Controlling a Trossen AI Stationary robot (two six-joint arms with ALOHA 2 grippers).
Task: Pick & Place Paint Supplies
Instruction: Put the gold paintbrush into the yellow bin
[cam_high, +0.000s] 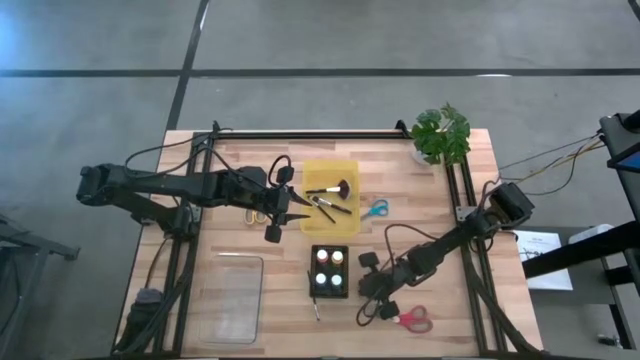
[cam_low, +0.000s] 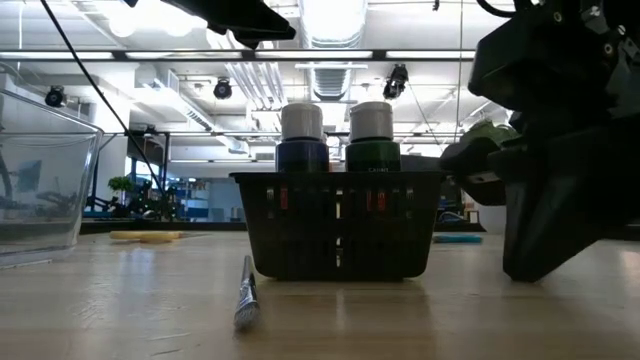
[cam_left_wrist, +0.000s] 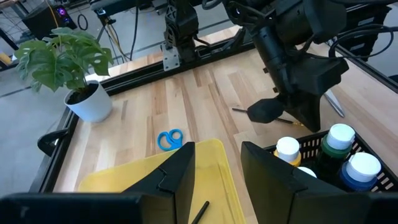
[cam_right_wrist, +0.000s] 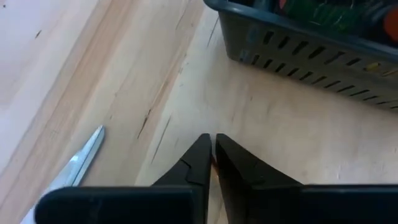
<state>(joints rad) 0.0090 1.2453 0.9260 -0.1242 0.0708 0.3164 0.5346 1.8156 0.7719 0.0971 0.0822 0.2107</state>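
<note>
1. Far left in the high view, a clear bin (cam_high: 228, 298) sits at the table's (cam_high: 420, 190) near-left corner; I can't make out anything in it.
2. My left gripper (cam_high: 290, 205) hovers at the left edge of the yellow tray (cam_high: 318, 170). Its wrist view shows the fingers (cam_left_wrist: 180, 168) parted a moderate gap with nothing between them.
3. The tray already holds the broad brush (cam_high: 334, 188) and two thin brushes (cam_high: 328, 207), so I judge that part done.
4. Below the tray, the black basket (cam_high: 330, 271) holds four paint bottles (cam_high: 329, 257); those look placed too.
5. One thin brush (cam_high: 315, 306) lies on the wood just in front of the basket, outside any container. I take it as one of the brushes left.
6. My right gripper (cam_high: 372, 300) sits low on the table right of the basket, near the red scissors (cam_high: 415, 319). Its wrist view shows the fingers (cam_right_wrist: 200, 163) pinched together; a trace of red shows in the slit, but I can't tell whether they hold anything.
7. Blue scissors (cam_high: 376, 209) lie right of the tray and a plant (cam_high: 441, 133) stands at the far right corner.
8. The low view shows the loose brush's (cam_low: 245, 295) silvery ferrule close up and the bottles' (cam_low: 302, 135) white caps, yet hides the tray's contents; only the high view shows those in full.
</note>
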